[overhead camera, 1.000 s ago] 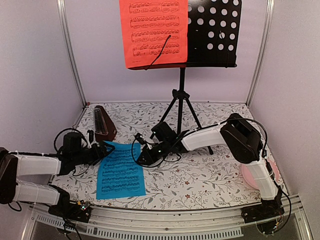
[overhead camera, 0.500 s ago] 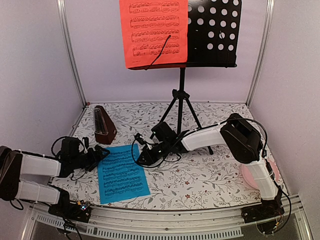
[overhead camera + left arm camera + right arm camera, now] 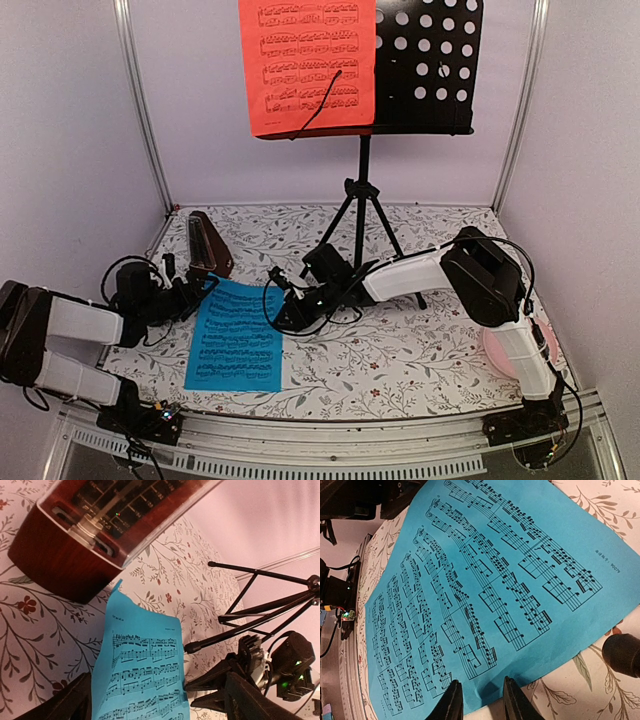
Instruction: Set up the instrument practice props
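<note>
Stand [image 3: 430,60] holds red sheet [image 3: 307,65]; cyan sheet [image 3: 233,335] lies on table [image 3: 400,360].

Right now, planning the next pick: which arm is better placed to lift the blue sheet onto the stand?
Probably right: the right fingers sit at the edge of the blue sheet, nearer the stand. The left fingers stand wide open at its opposite side, by the metronome.

Pale lilac walls [image 3: 70,150], floral-patterned tabletop [image 3: 400,350].
</note>
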Available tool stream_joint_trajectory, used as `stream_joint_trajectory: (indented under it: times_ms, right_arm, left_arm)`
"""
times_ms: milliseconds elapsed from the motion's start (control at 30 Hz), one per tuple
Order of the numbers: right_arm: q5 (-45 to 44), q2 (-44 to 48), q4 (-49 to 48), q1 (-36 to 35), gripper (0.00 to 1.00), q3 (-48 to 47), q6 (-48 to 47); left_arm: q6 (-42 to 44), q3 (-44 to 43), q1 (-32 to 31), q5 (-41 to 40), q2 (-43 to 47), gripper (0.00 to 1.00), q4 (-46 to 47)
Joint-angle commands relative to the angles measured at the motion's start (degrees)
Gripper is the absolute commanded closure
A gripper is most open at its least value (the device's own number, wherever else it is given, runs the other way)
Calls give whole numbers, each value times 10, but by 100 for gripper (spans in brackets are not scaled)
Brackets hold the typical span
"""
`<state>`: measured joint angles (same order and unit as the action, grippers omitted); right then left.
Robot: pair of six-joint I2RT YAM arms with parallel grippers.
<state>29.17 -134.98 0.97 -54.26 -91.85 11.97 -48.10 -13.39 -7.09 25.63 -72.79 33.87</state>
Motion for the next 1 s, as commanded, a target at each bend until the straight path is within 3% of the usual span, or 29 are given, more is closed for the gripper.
stream_joint_trajectory:
  times_ms: [0, 333, 833, 967]
  right_arm:
    - [-22, -35, 57, -7, 70, 19, -3]
    - [-15, -37, 54, -7, 70, 18, -1]
    - [22, -13, 14, -7, 68, 34, 6]
    - [27, 9, 0, -7, 66, 47, 6]
  left_arm:
    - [-1, 21, 6, 39, 2, 12, 21]
    - [31, 62, 6, 3, 97, 28, -107]
    - [24, 42, -2, 25, 4, 49, -25]
    - [38, 30, -3, 11, 27, 66, -66]
